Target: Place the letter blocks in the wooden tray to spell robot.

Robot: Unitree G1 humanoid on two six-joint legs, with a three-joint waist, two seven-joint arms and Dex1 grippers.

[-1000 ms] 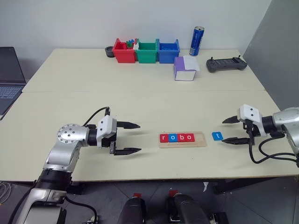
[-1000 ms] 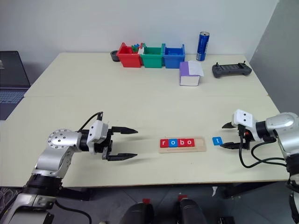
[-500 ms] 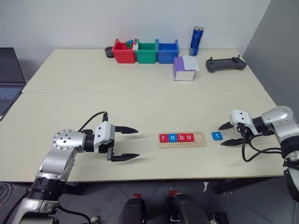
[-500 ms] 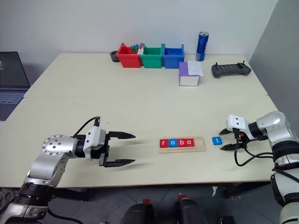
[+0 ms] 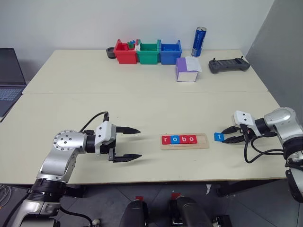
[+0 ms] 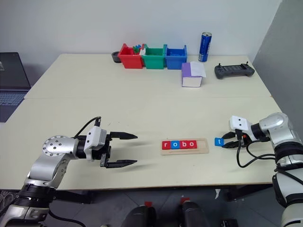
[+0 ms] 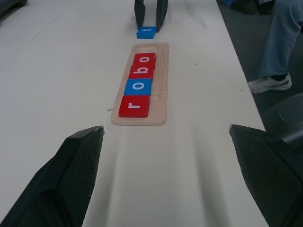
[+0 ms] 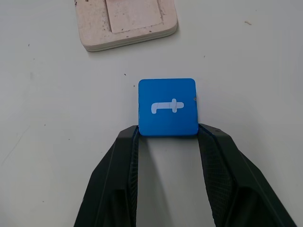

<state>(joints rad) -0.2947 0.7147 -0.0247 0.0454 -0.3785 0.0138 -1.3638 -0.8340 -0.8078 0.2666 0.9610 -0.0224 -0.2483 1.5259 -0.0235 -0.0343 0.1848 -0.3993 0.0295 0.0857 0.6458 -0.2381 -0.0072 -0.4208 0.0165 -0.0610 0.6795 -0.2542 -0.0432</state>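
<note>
Four letter blocks (image 5: 178, 139) sit in the wooden tray (image 5: 202, 141). My right gripper (image 8: 166, 135) pinches the blue t block (image 8: 167, 107) at its fingertips; next, lift and seat it. Left gripper (image 5: 133, 144) spread, empty.

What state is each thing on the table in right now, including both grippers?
Long pale wooden tray: flat on the table, end slot beside the last tile empty.
Four red and blue letter tiles: seated in the tray, reading r, o, b, o.
Blue square "t" tile: flat on the table outside the tray, its near corners between the right gripper's fingertips.
Right gripper: closing on the "t" tile.
Left gripper: open, empty.
</note>
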